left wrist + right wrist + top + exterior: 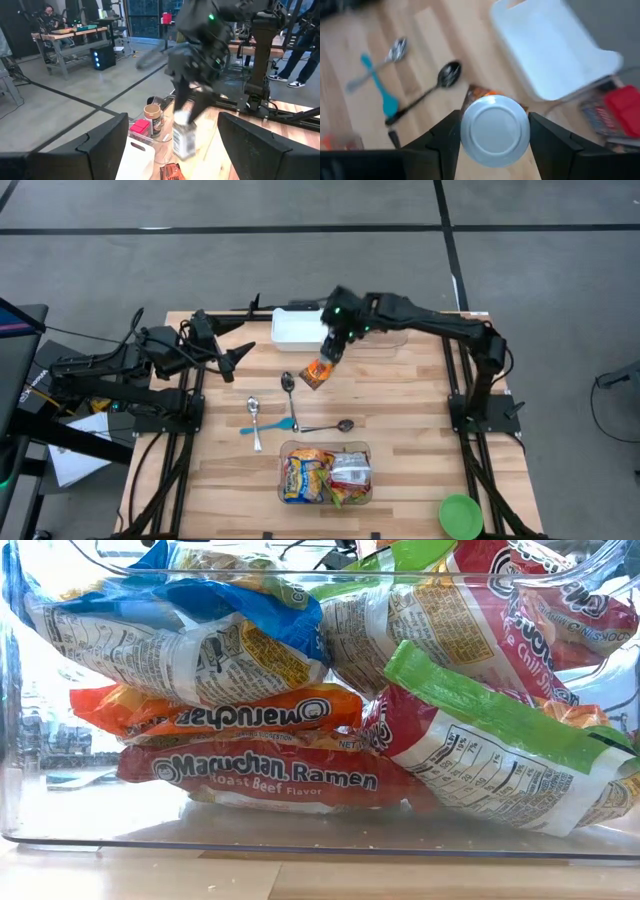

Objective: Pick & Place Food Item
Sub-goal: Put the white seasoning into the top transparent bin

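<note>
Fingers of the right gripper (493,131) are clamped on a white-lidded jar (494,130), held above the table (420,395).

Right gripper holds the jar over an orange food packet (316,372) that lies on the wood just beside the white tray (296,328) at the far edge. Left gripper (243,354) hangs off to the left side with its fingers spread apart and nothing between them. Near the middle lie a black spoon (288,386), a metal spoon (254,416) and a blue spoon (268,426). A clear bin (326,474) of ramen packets (262,772) sits at the near edge, and a green bowl (460,515) stands at the near right corner.
</note>
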Tool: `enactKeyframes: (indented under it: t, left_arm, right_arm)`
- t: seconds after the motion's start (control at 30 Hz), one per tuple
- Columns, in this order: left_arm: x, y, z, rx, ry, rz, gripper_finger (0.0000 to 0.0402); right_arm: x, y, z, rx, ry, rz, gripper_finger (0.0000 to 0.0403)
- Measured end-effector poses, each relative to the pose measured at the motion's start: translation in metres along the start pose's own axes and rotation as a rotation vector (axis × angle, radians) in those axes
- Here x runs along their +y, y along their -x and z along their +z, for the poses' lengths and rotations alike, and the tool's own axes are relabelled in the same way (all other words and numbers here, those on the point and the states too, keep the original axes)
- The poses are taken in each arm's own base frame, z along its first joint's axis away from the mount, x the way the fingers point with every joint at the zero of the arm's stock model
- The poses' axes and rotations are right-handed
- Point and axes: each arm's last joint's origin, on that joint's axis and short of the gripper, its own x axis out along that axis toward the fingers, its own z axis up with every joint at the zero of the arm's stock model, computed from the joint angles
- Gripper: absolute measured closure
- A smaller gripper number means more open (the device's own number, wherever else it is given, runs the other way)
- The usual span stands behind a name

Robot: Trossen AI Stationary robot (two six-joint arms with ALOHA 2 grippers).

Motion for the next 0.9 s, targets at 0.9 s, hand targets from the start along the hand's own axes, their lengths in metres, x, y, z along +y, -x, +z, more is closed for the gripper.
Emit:
enactKeyframes:
  t: [0.9]
  left_arm:
    - [-0.003,-0.005,-0.002,0.021,-0.015,0.0,0.0101]
  right_arm:
    - [-0.076,0.073,-0.018,0.031,-0.278,-0.352,0.0214]
